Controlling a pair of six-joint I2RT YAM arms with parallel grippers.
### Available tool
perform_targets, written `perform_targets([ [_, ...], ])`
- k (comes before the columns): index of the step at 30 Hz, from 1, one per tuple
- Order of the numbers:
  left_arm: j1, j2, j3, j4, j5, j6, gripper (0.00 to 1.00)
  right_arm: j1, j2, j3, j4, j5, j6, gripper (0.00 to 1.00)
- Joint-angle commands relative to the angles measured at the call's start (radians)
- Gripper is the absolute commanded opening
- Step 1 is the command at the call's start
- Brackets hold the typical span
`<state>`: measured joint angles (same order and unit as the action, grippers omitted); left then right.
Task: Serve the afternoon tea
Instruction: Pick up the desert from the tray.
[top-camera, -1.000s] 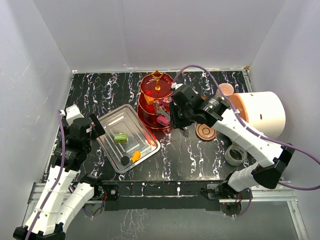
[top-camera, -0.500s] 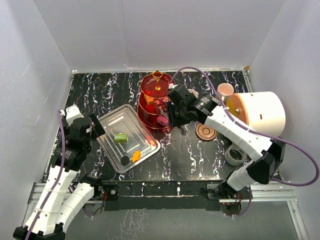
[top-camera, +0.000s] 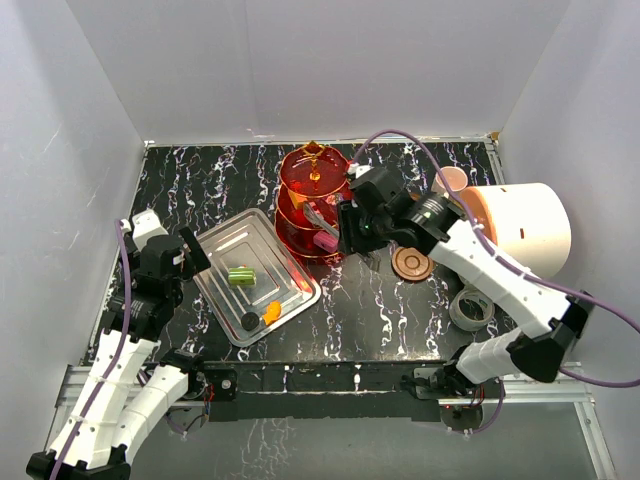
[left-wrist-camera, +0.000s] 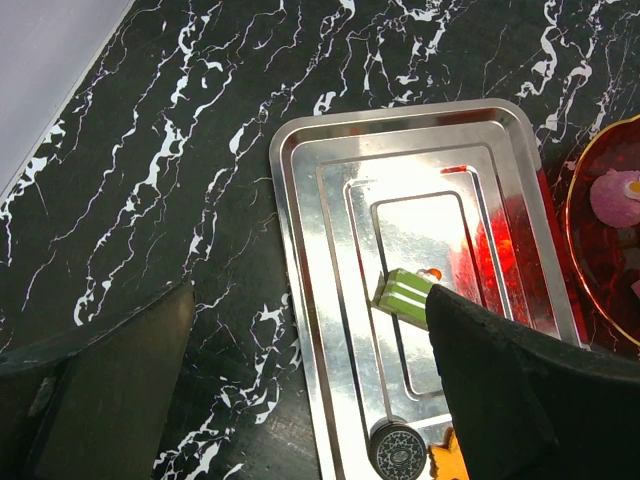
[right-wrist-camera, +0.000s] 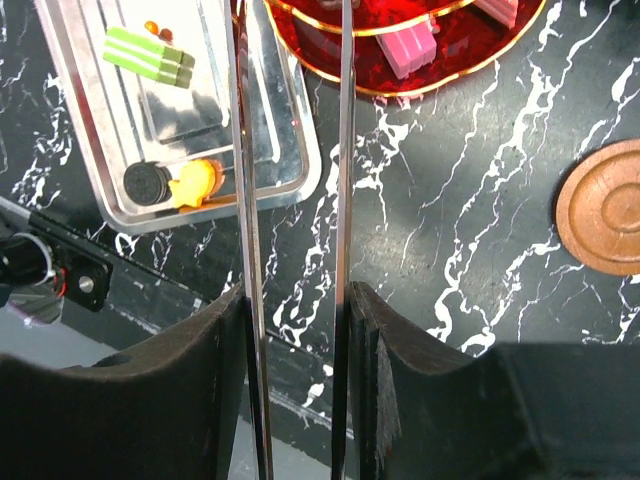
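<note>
Tray L of stand; saucer R of stand.

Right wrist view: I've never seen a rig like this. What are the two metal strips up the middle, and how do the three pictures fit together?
Two robot arms sit at the near edge of a black marbled table. The top picture looks down from above and behind them. The other two come from a camera on each wrist. The metal strips are tongs, held in the right gripper and reaching towards the red tiered stand, which carries a pink sweet. The left gripper hangs open and empty by the silver tray, where a green sweet, an orange sweet and a dark round biscuit lie. A brown saucer sits right of the stand.
</note>
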<state>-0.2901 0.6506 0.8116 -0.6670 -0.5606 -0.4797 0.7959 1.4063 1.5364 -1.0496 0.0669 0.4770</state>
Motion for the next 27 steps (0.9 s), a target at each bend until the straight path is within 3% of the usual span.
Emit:
perform_targets([
  [1, -0.003, 0.003, 0.023, 0.004, -0.004, 0.007, 0.99, -0.004, -0.119, -0.040, 0.014, -0.021, 0.028, 0.38],
  [9, -0.001, 0.009, 0.022, 0.014, 0.011, 0.015, 0.99, -0.004, -0.212, -0.113, 0.096, -0.231, 0.052, 0.35],
  [14, -0.002, 0.009, 0.021, 0.016, 0.013, 0.017, 0.99, 0.016, -0.172, -0.141, 0.154, -0.377, 0.037, 0.30],
  [22, -0.002, -0.007, 0.025, 0.009, -0.007, 0.010, 0.99, 0.157, 0.019, -0.089, 0.191, -0.291, 0.028, 0.33],
  [27, -0.003, -0.028, 0.022, 0.007, -0.019, 0.007, 0.99, 0.175, 0.179, -0.070, 0.279, -0.253, 0.036, 0.37],
])
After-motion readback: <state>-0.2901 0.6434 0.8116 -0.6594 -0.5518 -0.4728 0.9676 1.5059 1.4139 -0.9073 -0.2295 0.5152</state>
